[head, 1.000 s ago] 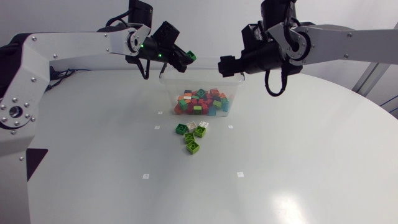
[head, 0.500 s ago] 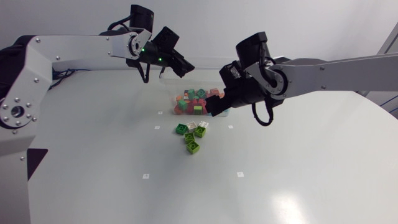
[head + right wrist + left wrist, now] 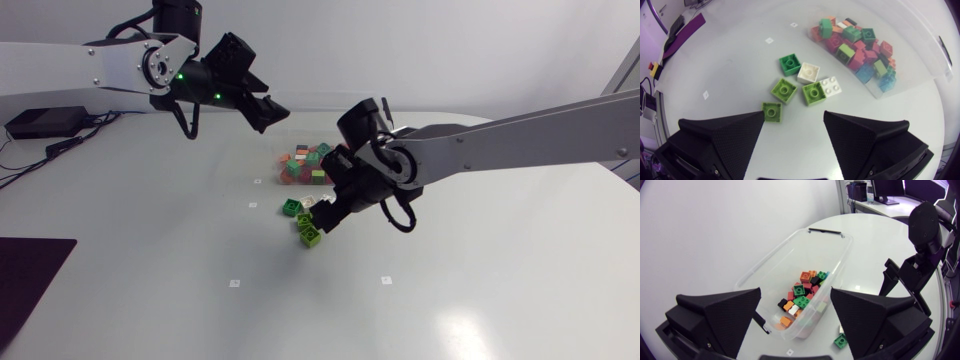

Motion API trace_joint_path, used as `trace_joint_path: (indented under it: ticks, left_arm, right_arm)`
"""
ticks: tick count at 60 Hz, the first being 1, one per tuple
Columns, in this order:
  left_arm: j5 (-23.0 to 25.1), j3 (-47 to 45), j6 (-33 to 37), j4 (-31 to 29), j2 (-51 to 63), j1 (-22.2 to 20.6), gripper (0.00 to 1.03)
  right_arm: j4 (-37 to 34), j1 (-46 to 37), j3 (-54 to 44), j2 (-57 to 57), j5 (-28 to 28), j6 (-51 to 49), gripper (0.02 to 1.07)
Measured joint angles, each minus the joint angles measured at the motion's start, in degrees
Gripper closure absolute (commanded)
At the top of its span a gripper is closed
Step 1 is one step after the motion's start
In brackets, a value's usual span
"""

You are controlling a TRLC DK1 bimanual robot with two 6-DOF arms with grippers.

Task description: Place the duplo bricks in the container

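Right wrist view: our right gripper (image 3: 793,117) spread, empty, over loose duplo bricks (image 3: 813,93) beside container (image 3: 920,60). Our left gripper (image 3: 795,291) spread, empty, container ahead of it.

A round white table (image 3: 500,290) spans the view, its top catching a patch of glare. Small square marks (image 3: 235,283) sit on it, well apart from each other.

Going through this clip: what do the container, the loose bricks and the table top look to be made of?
Container: probably thin clear plastic; what lies behind shows through its walls.
Loose bricks: hard moulded plastic, smooth and slightly glossy, with crisp round studs.
Table top: smooth white surface with a soft sheen; laminate or painted board, cannot tell which.
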Motion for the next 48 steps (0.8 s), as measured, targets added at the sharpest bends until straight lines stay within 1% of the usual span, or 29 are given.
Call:
trace_joint_path:
  ticks: [10, 20, 33, 48]
  left_arm:
    - [1.3, -6.6, 5.8, -2.3, -2.7, 0.9, 0.06]
    - [3.6, -10.1, 13.1, -6.5, -4.0, 3.1, 0.06]
    - [4.8, -11.1, 22.8, -12.2, -3.1, 4.5, 0.06]
    - [5.4, -10.8, 28.3, -14.5, 3.8, 4.5, 0.06]
  right_arm:
    - [-4.8, 2.8, 1.7, 2.4, 0.8, 1.4, 0.21]
    - [-6.1, 3.8, 4.9, 4.9, 1.3, 2.1, 0.21]
    - [-8.5, 4.0, 7.7, 8.8, 1.2, 2.1, 0.21]
    - [-10.6, 4.8, 10.3, 10.6, 1.3, 2.1, 0.22]
